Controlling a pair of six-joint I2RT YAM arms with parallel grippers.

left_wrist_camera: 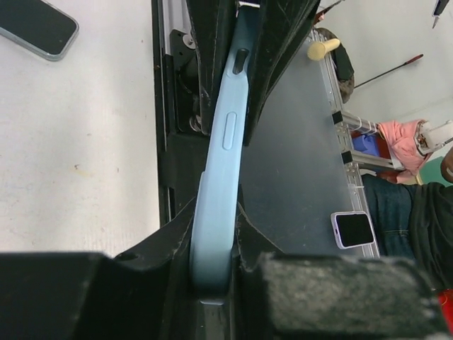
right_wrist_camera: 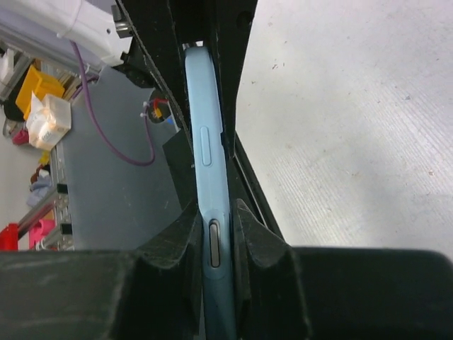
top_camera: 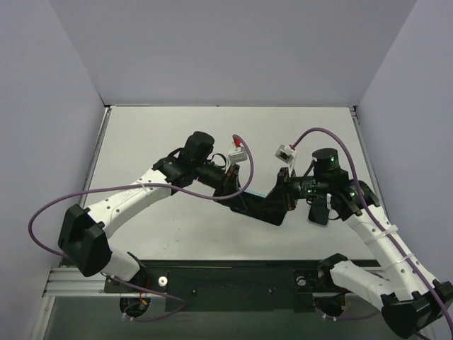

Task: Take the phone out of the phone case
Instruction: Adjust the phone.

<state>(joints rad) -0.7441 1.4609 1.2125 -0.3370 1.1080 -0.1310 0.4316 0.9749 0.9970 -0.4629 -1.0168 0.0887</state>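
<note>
A light blue phone case [top_camera: 263, 207] is held on edge above the table's middle, one gripper at each end. My left gripper [top_camera: 237, 193] is shut on one end; the left wrist view shows the case's blue side [left_wrist_camera: 223, 142] pinched between the jaws of that gripper [left_wrist_camera: 212, 241]. My right gripper [top_camera: 283, 195] is shut on the other end; the right wrist view shows the case's edge [right_wrist_camera: 205, 142], with a grey button, clamped in that gripper [right_wrist_camera: 216, 234]. I cannot tell whether a phone sits inside. A dark phone [top_camera: 318, 212] lies flat on the table, also seen in the left wrist view [left_wrist_camera: 35, 28].
White table [top_camera: 177, 134] with lilac walls on three sides. A black rail [top_camera: 233, 273] runs along the near edge by the arm bases. Purple cables [top_camera: 248, 159] loop over both arms.
</note>
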